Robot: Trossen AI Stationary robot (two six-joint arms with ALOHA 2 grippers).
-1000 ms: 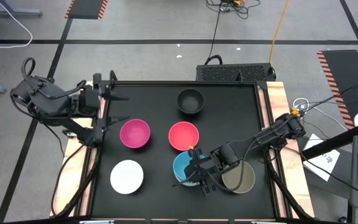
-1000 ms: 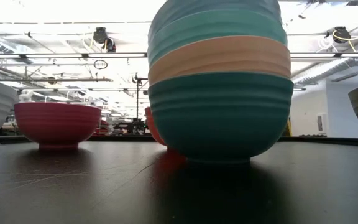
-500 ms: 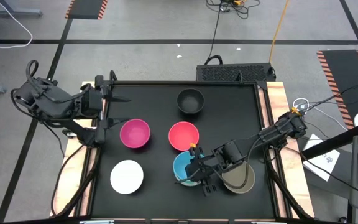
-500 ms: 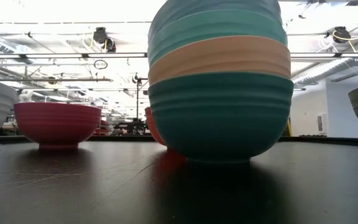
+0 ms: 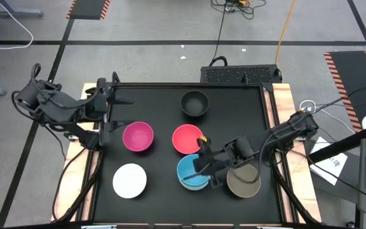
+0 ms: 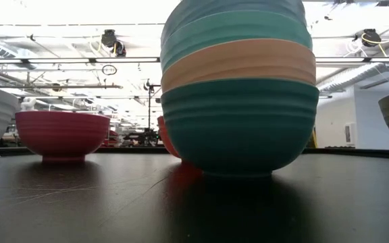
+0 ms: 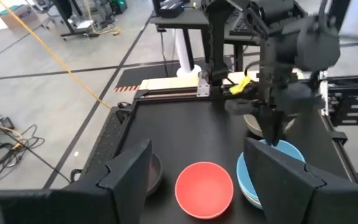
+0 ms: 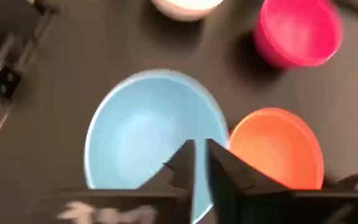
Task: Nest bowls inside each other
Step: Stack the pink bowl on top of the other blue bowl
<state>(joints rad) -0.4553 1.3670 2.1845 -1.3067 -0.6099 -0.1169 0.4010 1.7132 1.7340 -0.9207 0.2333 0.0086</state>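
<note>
Since a second earlier, the right gripper [image 5: 202,165] had drawn back rightward off the nested stack of small round plastic bowls [image 5: 192,172], its jaws nearly closed on nothing. That stack, blue bowl on top, sat near the table's near edge, between the white bowl [image 5: 129,180] and the taupe bowl [image 5: 243,182]. The left gripper [image 5: 115,109] waited, jaws open, at the far left, beside the magenta bowl [image 5: 138,137].

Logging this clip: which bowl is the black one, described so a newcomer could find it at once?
Start at the table's far edge in the high view, beside the dark ribbed box. The black bowl sits alone just inside that edge, behind the red bowl. It is the only dark bowl, nearly matching the tabletop.
</note>
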